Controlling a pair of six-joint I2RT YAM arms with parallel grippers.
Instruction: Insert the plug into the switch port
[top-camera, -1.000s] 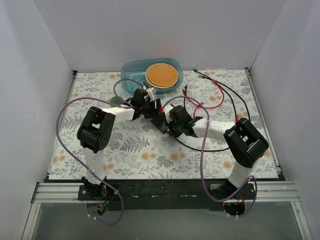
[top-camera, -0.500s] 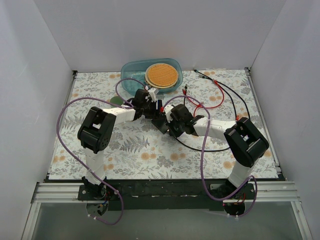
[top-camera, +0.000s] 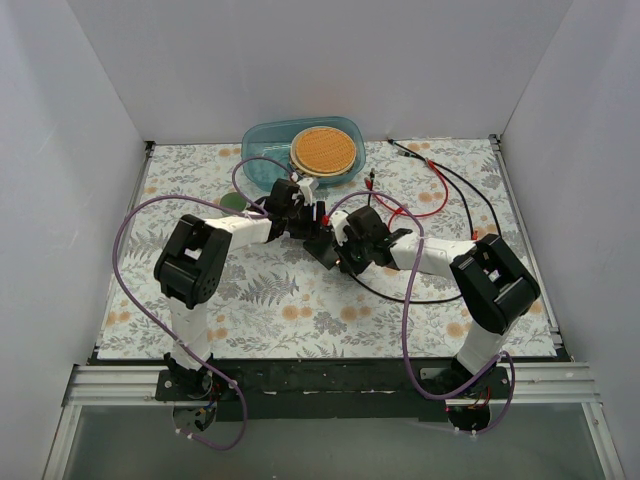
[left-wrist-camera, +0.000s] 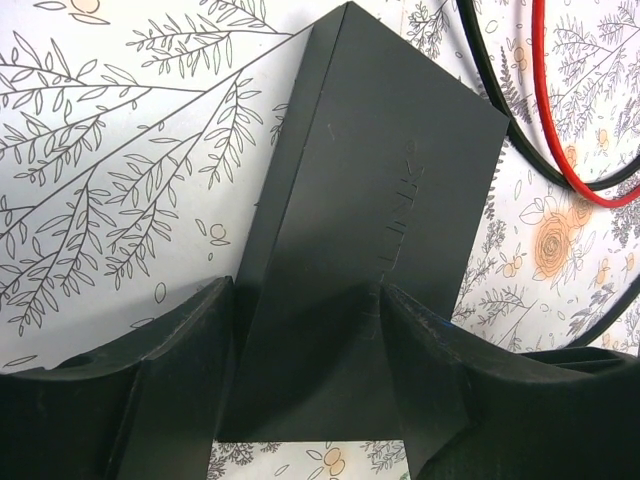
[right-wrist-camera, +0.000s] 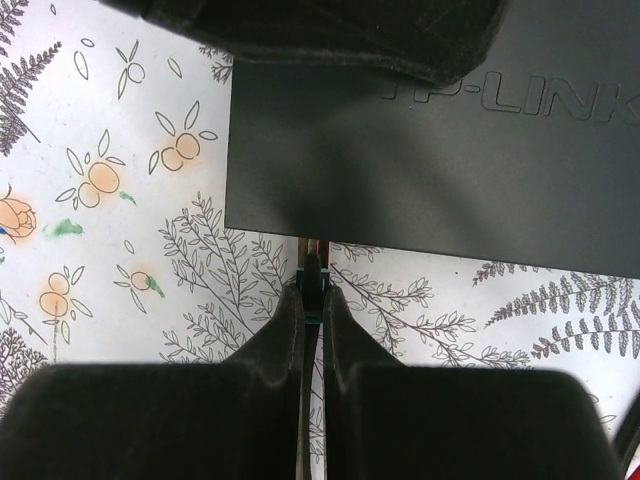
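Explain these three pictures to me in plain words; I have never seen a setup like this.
The wide picture looks down from above on two robot arms bolted at the near edge of a table with a floral cover. The other two pictures come from small cameras on the arms' wrists, so each shows its own two dark fingers. The left gripper clamps a black TP-Link network switch from both sides. The right gripper pinches a small plug, whose tip is at the switch's edge; whether it is seated cannot be told. A red cable and a black cable lie loose nearby. At the back sits a blue tub with a round orange woven disc on it.
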